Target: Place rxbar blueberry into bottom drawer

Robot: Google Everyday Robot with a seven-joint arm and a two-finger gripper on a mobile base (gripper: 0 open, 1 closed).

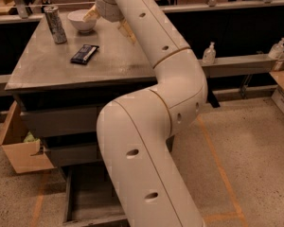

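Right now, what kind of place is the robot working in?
Probably a lab or workshop: taped lines on a speckled floor, pump bottles on a ledge, a cardboard box. The gripper, open, hovers over the cabinet top by the bowl.

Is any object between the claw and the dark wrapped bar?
Nothing visible. The open claw hangs over the grey cabinet top, beside a white bowl; the dark flat snack bar lies nearer, bare surface between.

I see a silver can [55,24] left of a white bowl [81,20], with the gripper [109,22] just beside the bowl. A cardboard box [23,152] sits lower left.
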